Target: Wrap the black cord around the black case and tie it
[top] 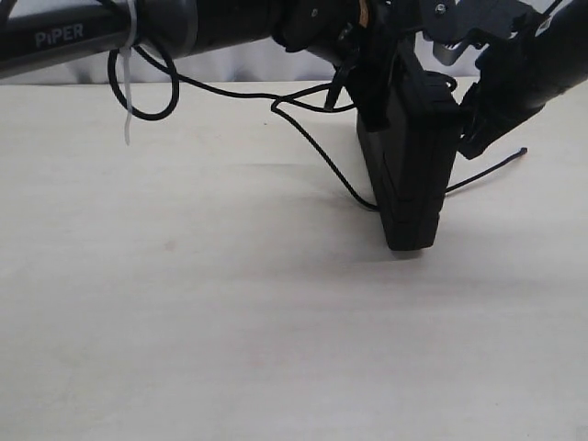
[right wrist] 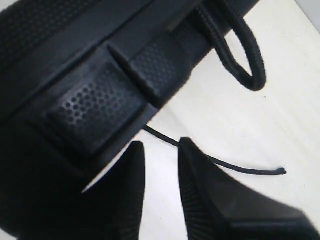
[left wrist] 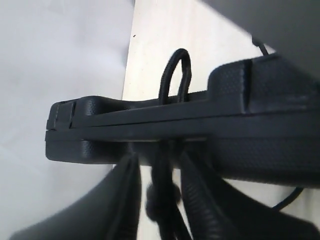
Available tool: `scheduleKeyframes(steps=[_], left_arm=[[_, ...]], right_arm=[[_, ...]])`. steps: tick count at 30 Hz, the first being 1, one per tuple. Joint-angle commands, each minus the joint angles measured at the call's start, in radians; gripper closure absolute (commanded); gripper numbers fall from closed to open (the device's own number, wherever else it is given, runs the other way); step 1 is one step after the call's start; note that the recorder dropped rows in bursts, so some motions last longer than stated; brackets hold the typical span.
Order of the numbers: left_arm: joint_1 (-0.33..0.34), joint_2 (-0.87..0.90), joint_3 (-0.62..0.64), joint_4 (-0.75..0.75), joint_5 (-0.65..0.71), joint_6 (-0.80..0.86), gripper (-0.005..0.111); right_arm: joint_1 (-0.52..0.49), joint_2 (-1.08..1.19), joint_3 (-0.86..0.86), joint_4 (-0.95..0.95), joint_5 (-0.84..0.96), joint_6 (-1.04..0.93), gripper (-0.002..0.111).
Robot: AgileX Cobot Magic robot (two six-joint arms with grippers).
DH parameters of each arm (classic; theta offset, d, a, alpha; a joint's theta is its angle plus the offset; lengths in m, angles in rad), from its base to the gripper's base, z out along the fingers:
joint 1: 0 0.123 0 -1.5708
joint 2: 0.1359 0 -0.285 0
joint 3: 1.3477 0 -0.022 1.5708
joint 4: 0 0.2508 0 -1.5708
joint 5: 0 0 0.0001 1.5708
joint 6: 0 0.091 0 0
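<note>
Left end effector [left wrist: 160,167] has its fingers either side of strands of the black cord [left wrist: 179,51], with the tips close against the black case [left wrist: 200,130]; I cannot tell whether it pinches them. Right end effector [right wrist: 161,150] is slightly apart and empty, just beside the case's right face. The case stands on edge on the table [top: 184,322]. The cord crosses its upper edge in a loose loop, so wrapping looks begun, but no tie shows. One slack run lies to the left, and the free tail lies to the right, near the right fingers.
</note>
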Motion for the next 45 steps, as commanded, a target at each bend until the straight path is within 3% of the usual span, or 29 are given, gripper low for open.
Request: scheduleKeyframes(steps=[1, 3, 7, 19, 21, 27, 30, 33, 34, 35, 40, 45], left_arm=[[0.005, 0.062, 0.014, 0.062, 0.056, 0.022, 0.055], [0.005, 0.068, 0.014, 0.068, 0.058, 0.022, 0.048], [0.005, 0.077, 0.014, 0.078, 0.068, -0.004, 0.048], [0.031, 0.054, 0.014, 0.121, 0.369, -0.015, 0.047], [0.050, 0.054, 0.014, 0.084, 0.402, -0.006, 0.047], [0.116, 0.057, 0.014, -0.212, 0.419, 0.121, 0.047], [0.127, 0.077, 0.014, -0.240, 0.412, 0.133, 0.048], [0.127, 0.081, 0.016, -0.280, 0.339, 0.136, 0.064], [0.127, 0.079, 0.016, -0.365, 0.273, 0.181, 0.092], [0.127, 0.079, 0.016, -0.443, 0.211, 0.242, 0.107], [0.127, 0.077, 0.014, -0.497, 0.022, 0.233, 0.107], [0.127, 0.077, 0.014, -0.513, -0.015, 0.235, 0.107]], right_arm=[[0.019, -0.036, -0.011, 0.085, -0.018, -0.005, 0.083], [0.019, -0.036, -0.011, 0.085, -0.018, -0.001, 0.083], [0.019, -0.036, -0.011, 0.085, -0.021, 0.027, 0.083], [0.019, -0.036, -0.011, 0.085, -0.036, 0.046, 0.083], [0.019, -0.036, -0.011, 0.085, -0.041, 0.059, 0.083], [0.019, -0.036, -0.011, 0.085, -0.043, 0.075, 0.083], [0.019, -0.036, -0.011, 0.085, -0.043, 0.082, 0.083], [0.019, -0.036, -0.011, 0.106, -0.043, 0.084, 0.083], [0.019, -0.036, -0.011, 0.110, -0.043, 0.082, 0.083], [0.019, -0.036, -0.011, 0.111, -0.041, 0.082, 0.083], [0.018, -0.036, -0.047, 0.213, -0.040, 0.069, 0.083], [-0.010, -0.036, -0.151, 0.342, 0.081, 0.155, 0.069]])
